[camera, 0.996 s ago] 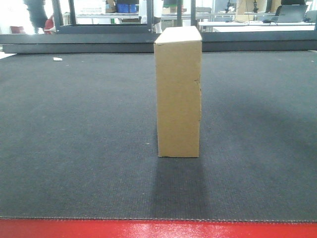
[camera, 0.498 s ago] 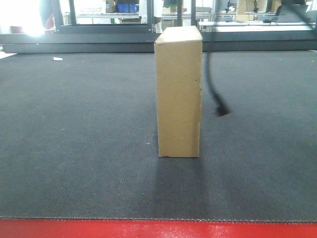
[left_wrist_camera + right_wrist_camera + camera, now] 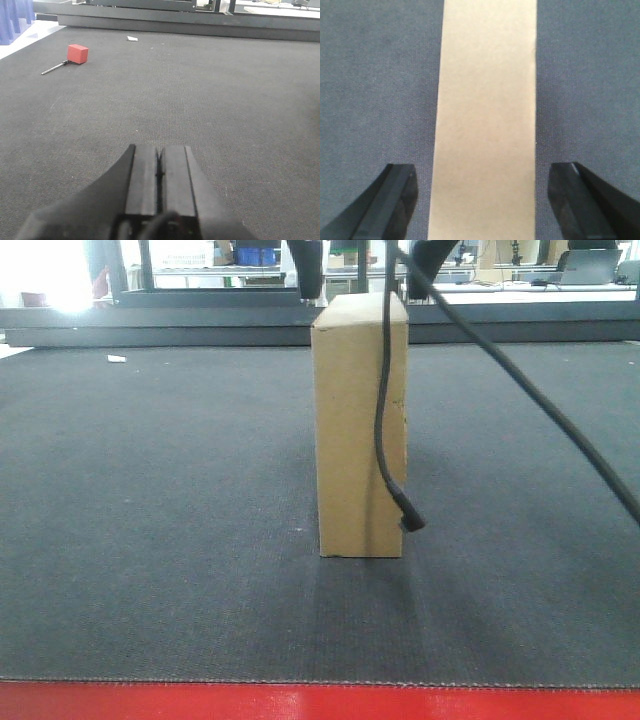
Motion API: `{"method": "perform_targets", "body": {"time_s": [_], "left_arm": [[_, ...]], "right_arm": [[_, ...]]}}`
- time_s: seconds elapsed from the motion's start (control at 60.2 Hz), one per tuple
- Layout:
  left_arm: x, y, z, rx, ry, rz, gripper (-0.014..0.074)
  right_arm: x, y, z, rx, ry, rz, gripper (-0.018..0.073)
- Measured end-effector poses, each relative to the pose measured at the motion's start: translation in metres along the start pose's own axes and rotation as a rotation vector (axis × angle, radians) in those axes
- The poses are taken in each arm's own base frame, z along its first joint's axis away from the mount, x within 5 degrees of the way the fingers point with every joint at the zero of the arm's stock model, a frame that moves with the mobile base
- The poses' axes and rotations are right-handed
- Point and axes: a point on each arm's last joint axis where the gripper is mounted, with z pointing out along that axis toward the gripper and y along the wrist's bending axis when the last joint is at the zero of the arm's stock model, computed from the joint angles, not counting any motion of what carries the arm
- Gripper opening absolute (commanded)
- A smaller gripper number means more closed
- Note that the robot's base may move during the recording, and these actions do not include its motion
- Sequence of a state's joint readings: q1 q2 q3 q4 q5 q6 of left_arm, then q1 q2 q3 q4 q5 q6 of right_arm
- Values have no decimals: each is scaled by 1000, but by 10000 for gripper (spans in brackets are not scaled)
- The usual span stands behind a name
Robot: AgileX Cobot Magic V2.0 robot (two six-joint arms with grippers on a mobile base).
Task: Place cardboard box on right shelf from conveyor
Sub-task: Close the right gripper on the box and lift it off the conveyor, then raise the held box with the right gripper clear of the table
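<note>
Two pincers are mine, and I take them left to right. My left pincer [image 3: 160, 170] lies low over the conveyor [image 3: 225, 100]. Its two black fingers are pressed flat together with only a hairline seam between them, and nothing is gripped. In its wrist view a small red block [image 3: 77, 53] sits on the belt at ten o'clock, with a thin metal rod [image 3: 52, 69] sticking out of its near-left side. A white scrap [image 3: 132, 38] lies near twelve o'clock by the dark far rail [image 3: 150, 22]. A blue shape [image 3: 12, 20] fills the corner at eleven o'clock, off the belt.

The belt is a dark grey, finely woven mat, with a glossy red front edge [image 3: 300, 702] at six o'clock in the front view. The cardboard box [image 3: 350, 440] stands upright on its small end near the belt's middle and casts a soft shadow toward six o'clock. A black cable [image 3: 378, 410] hangs across its front face, and its plug end sits near the box's lower right edge, at about four o'clock.

My right pincer [image 3: 484, 172] is spread wide above the box top. One finger is off either long side, neither touches cardboard, and it holds nothing. Beyond the belt at twelve o'clock, the room shows dark frames, blue bins [image 3: 257, 255], pale tables [image 3: 520, 295] and a glare of light at eleven o'clock.
</note>
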State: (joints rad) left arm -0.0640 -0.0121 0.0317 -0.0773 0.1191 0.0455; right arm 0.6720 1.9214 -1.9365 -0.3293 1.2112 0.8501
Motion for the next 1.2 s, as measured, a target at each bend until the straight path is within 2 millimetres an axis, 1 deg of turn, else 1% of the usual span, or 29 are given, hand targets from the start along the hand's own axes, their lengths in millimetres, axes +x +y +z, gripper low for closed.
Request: {"method": "perform_targets", "body": {"time_s": [0.232, 0.315, 0.365, 0.432, 0.498, 0.531, 0.598, 0.714, 0.797, 0.863, 0.963, 1.079, 1.195], "left_arm": [[0, 0, 0, 0, 0, 0, -116], [0, 0, 0, 0, 0, 0, -116], [0, 0, 0, 0, 0, 0, -116], [0, 0, 0, 0, 0, 0, -116], [0, 0, 0, 0, 0, 0, -116], [0, 0, 0, 0, 0, 0, -116], [0, 0, 0, 0, 0, 0, -116], [0, 0, 0, 0, 0, 0, -116], [0, 0, 0, 0, 0, 0, -116], [0, 0, 0, 0, 0, 0, -116], [0, 0, 0, 0, 0, 0, -116], [0, 0, 0, 0, 0, 0, -116], [0, 0, 0, 0, 0, 0, -116]], "right_arm": [[5, 5, 23, 33, 35, -14, 622], [7, 6, 29, 42, 45, -17, 601], [7, 7, 32, 46, 49, -18, 549], [8, 7, 33, 48, 51, -19, 442], [7, 6, 33, 50, 51, -17, 305], [7, 6, 33, 49, 51, -17, 265], [6, 4, 34, 47, 58, -12, 220], [1, -1, 34, 18, 74, 1, 215], [-6, -7, 28, -23, 67, -15, 215], [-13, -14, 18, -58, 44, -49, 215], [-25, -27, -4, -97, -8, -104, 215], [-31, -50, -31, -122, -69, -159, 215], [-27, -76, -44, -129, -85, -199, 215]]}}
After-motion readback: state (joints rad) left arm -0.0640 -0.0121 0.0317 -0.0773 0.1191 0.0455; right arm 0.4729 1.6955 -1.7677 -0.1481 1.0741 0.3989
